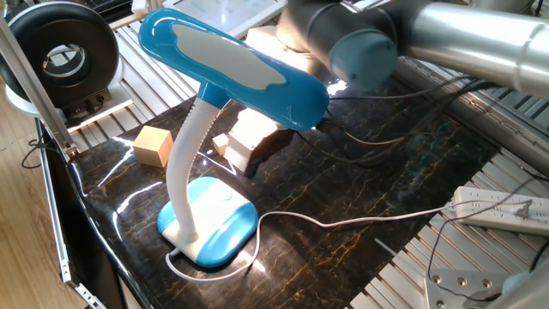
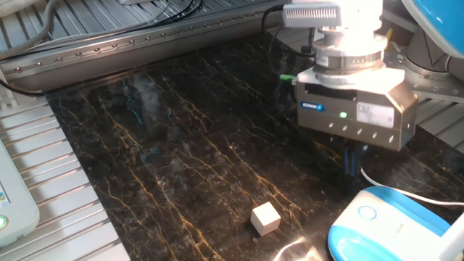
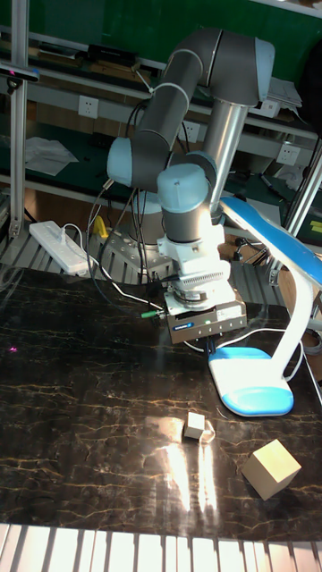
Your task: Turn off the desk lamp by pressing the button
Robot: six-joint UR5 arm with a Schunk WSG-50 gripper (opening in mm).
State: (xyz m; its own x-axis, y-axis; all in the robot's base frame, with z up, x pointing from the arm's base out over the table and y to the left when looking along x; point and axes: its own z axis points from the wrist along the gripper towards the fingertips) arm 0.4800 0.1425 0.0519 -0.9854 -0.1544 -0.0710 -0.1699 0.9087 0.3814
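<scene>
I have the desk lamp point(image 1: 225, 94) filling the left half of one fixed view, its blue-and-white head tilted across the upper left and the ribbed white neck curving down to the blue base at lower left. In the other fixed view the base sits in the lower right corner, and the button point(image 2: 367, 213) shows as a small pale ring on its top, near the base's left end.

The jaws point(image 2: 354, 159) hang just above and a little left of that button, close over the base's edge but not touching it. The blue fingers point(image 2: 352, 157) point down under the silver gripper body; they are partly in shadow, but they are closed.

The bench point(image 2: 181, 152) is dark marble-patterned. A small wooden cube point(image 2: 265, 218) lies at lower centre of the other fixed view, apart from the base. A larger wooden block point(image 1: 153, 144) sits at left of one fixed view, beside the neck. A white power strip point(image 1: 502, 210) rests at the right edge. I see no containers.
</scene>
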